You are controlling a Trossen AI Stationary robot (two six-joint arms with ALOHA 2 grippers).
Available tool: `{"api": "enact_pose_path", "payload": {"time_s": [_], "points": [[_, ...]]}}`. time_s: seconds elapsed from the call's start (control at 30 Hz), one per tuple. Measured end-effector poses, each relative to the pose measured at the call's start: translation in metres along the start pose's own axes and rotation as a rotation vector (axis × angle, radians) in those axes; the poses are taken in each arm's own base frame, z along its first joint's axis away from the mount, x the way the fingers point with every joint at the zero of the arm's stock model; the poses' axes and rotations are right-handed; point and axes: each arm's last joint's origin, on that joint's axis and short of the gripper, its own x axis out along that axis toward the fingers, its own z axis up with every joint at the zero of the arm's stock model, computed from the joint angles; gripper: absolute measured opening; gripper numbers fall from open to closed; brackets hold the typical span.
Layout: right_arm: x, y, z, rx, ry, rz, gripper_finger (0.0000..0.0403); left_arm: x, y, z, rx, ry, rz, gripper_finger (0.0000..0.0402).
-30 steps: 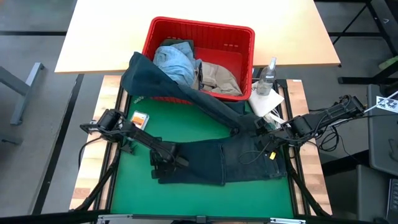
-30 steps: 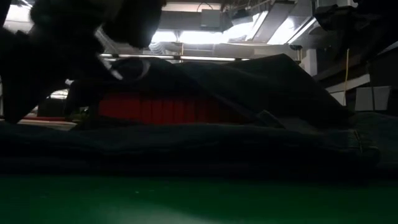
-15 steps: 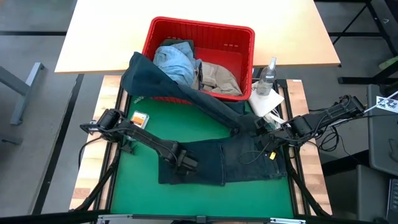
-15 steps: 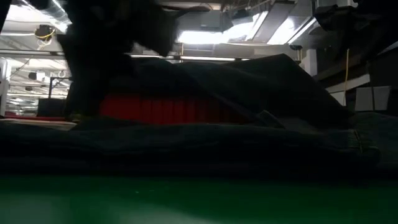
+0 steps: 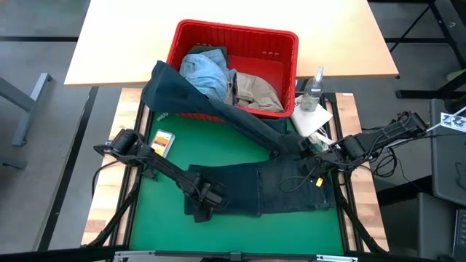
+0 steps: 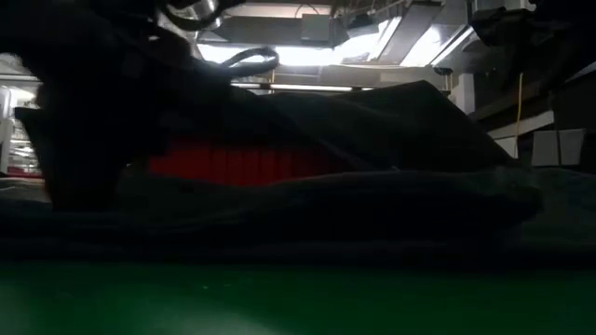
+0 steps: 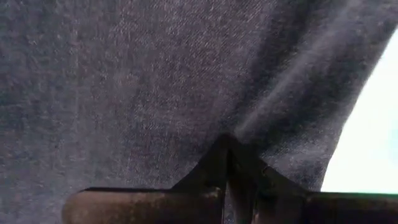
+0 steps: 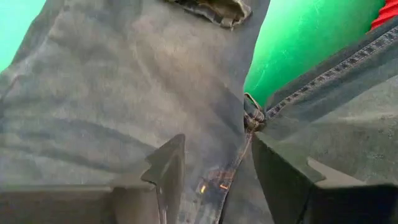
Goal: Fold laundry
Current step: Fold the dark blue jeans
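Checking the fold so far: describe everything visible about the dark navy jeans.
The dark navy jeans are soft dark denim with stitched seams. The body lies flat on the green mat; one leg trails up over the red basket rim. The left gripper is shut on their left edge; the right gripper, open, sits over the waistband.

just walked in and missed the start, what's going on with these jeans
Two robot arms are folding laundry. A pair of dark jeans lies on the green mat, one leg still trailing up over the red basket, which holds more clothes. The left tool is pinched shut on the jeans at their left end. The right tool sits at the waistband on the right, its fingers open on either side of the denim, not clamped.
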Motion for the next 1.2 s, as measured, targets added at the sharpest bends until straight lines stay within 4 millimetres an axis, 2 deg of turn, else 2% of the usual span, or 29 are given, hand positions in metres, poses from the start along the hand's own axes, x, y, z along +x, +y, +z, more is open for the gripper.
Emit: {"api": "enact_pose_path", "payload": {"time_s": [0.13,0.4,0.77,0.9,1.2], "points": [[0.0,0.0,0.0,0.0,0.0,0.0,0.0186,0.01,0.0,-0.013,-0.024,0.067,-0.017,0.0005],[0.0,0.0,0.0,0.0,0.0,0.0,0.0186,0.015,-0.008,-0.029,-0.017,0.226,-0.091,0.0005],[0.0,0.0,0.0,0.0,0.0,0.0,0.0186,0.017,-0.015,-0.042,-0.055,0.352,-0.145,0.0004],[0.0,0.0,0.0,0.0,0.0,0.0,0.0186,0.008,-0.014,-0.042,-0.068,0.305,-0.143,0.0004],[0.001,0.003,0.002,0.071,-0.018,0.094,0.0186,-0.038,-0.007,-0.042,-0.181,0.072,-0.132,0.0004]]}}
